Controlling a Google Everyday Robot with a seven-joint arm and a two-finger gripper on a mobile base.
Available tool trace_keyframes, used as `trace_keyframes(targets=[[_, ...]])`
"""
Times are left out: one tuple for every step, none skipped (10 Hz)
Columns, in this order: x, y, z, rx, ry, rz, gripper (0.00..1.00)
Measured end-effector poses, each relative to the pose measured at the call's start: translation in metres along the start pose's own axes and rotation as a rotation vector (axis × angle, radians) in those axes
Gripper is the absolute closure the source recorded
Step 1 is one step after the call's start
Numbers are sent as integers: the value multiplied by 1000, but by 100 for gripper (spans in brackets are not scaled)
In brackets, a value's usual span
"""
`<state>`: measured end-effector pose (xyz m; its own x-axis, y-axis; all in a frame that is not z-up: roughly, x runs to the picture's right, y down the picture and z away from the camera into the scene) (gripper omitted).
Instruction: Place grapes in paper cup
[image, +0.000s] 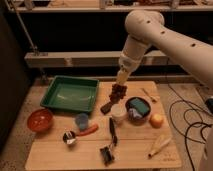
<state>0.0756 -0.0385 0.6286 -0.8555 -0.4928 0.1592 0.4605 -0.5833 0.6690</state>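
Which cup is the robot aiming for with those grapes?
On the wooden table, look right of the green plastic tray, below the gripper holding the dark reddish grapes. The plain white paper cup stands there, taller and paler than the small light-blue cup.

Reaches in from the right edge of the view as one thick white arm, rising to a rounded elbow joint high over the far half of the table. Drops from there through a tapering forearm and pale yellowish wrist, angled slightly down and left. Ends in the pincer (119, 89), pointing straight down over the table's middle, nearer the far edge. Closed on the grapes (118, 93), held clear above the table.
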Motion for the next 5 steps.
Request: trace_keyframes(targets=[[0, 0, 0, 0, 0, 0, 100], [0, 0, 0, 0, 0, 0, 100], [0, 0, 0, 0, 0, 0, 100], [1, 1, -1, -1, 1, 0, 100], [1, 4, -4, -1, 8, 6, 100]])
